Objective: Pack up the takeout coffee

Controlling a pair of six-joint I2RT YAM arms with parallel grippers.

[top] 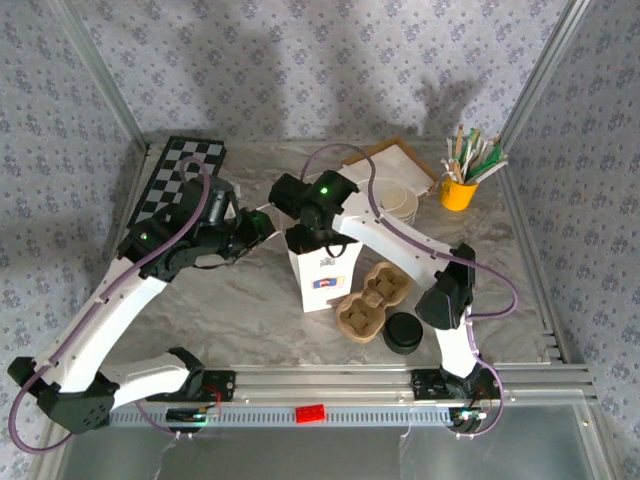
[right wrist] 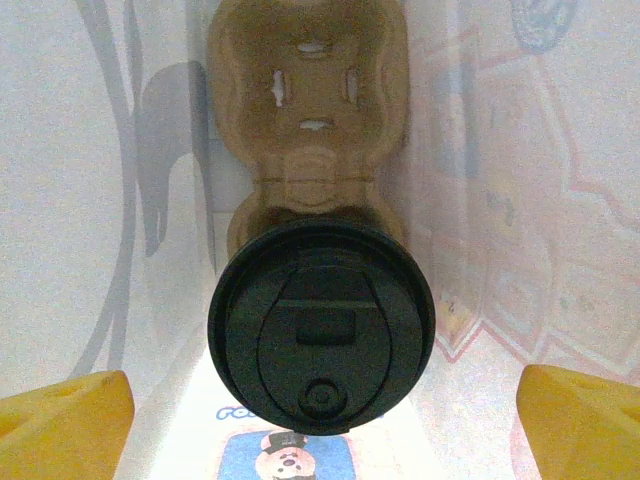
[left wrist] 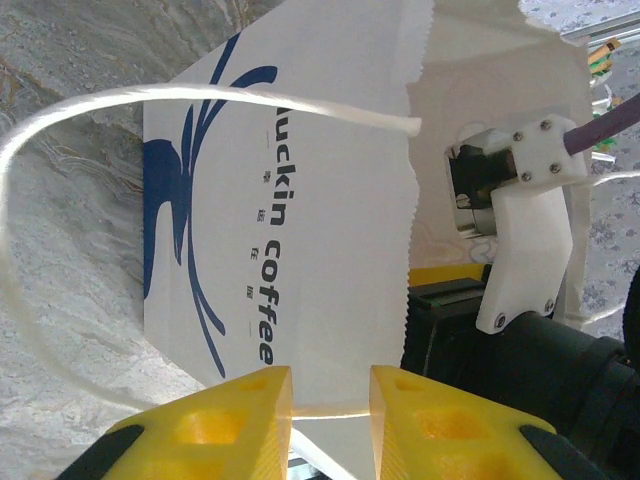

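Yellow-fingered left claw (left wrist: 330, 395): we log it narrowly parted about the cord handle of the paper bag (left wrist: 300, 200); clamped or not, we cannot tell. Right claw (right wrist: 322, 415): spread wide inside the bag, above the lidded coffee cup (right wrist: 320, 325) seated in its carrier (right wrist: 305, 90). Step: loading, judged done; next, lift out straight. Print: "luckin coffee".
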